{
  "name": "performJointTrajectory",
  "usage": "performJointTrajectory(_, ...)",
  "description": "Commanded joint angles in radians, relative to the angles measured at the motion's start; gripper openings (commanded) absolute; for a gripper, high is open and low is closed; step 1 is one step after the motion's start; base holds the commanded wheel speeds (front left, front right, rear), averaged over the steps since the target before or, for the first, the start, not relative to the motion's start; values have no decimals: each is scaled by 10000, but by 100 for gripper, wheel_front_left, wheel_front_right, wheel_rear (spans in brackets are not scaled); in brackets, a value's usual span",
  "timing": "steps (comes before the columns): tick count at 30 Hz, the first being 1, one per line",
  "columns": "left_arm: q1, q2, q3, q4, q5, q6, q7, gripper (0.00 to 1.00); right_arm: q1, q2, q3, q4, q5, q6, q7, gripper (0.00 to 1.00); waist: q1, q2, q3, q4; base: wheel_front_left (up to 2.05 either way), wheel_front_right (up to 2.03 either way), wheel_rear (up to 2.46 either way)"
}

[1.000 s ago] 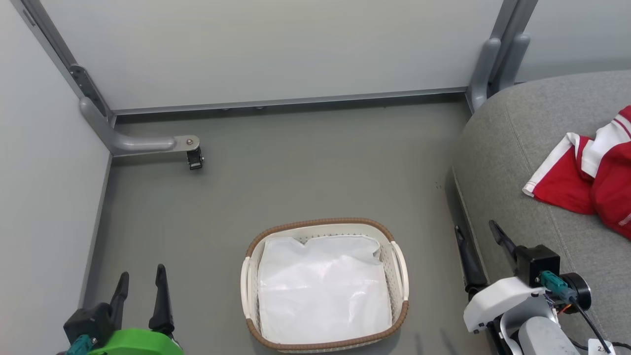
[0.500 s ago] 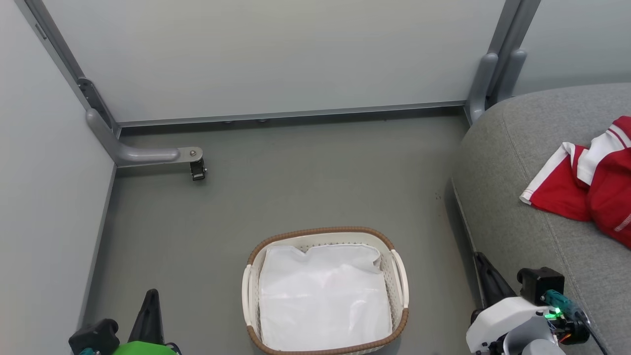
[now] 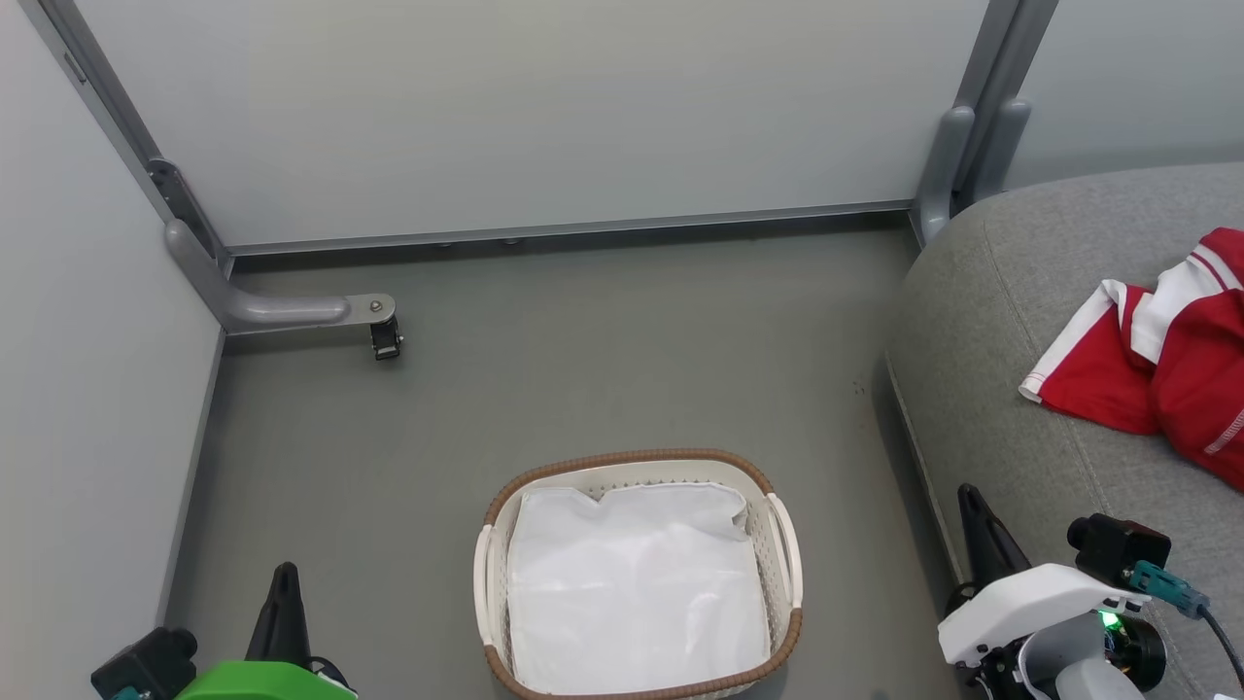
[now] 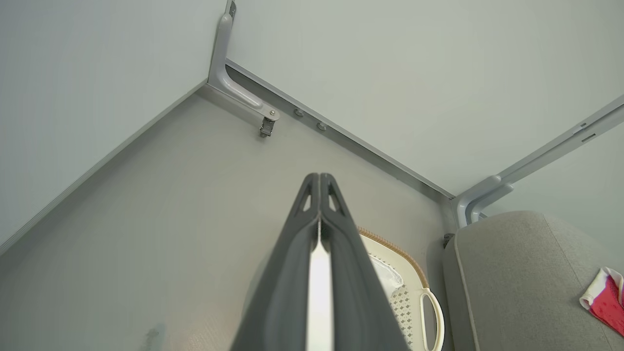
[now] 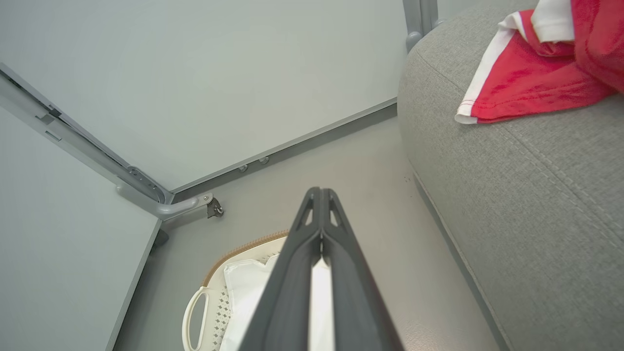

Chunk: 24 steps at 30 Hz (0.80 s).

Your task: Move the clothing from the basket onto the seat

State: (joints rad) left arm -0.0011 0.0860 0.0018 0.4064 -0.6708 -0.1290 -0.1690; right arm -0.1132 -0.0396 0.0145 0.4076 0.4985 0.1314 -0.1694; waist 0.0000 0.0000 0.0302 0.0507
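The red clothing [image 3: 1161, 358] with white bands lies bunched on the grey seat [image 3: 1030, 321] at the right, and the right wrist view shows the clothing [image 5: 531, 83] near the cushion's edge. On the floor stands the white basket [image 3: 638, 574] with a brown rim, holding just a plain white liner sheet [image 3: 637, 603]. My left gripper [image 3: 284, 593] is shut at the lower left, left of the basket. Beside the seat's front edge at the lower right, my right gripper [image 3: 977, 525] is shut too. Both hold nothing.
Pale partition walls close off the back and left, with grey metal posts [image 3: 957, 146] and a bracket foot [image 3: 379, 326] on the floor. The grey floor [image 3: 583, 350] stretches between the walls, the basket and the seat [image 4: 516, 278].
Both grippers went from open to shut and sank toward the picture's bottom edge. The camera shifted a little, so the scene sits lower in the frame.
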Motion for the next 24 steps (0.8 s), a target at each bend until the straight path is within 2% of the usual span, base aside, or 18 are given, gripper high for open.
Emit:
performJointTrajectory(1, -312, 20, 93, -205, -358, -5, 77, 0, -86, -52, -81, -214, 432, -2, 88, 0, 0, 0, -4, -7, 0, 0, 0)
performJointTrajectory(24, -594, -102, 435, -682, -3290, -11, 974, 0, -42, -80, -475, -696, 3894, -5, 980, 0, 0, 0, -65, -122, 0, 0, 0)
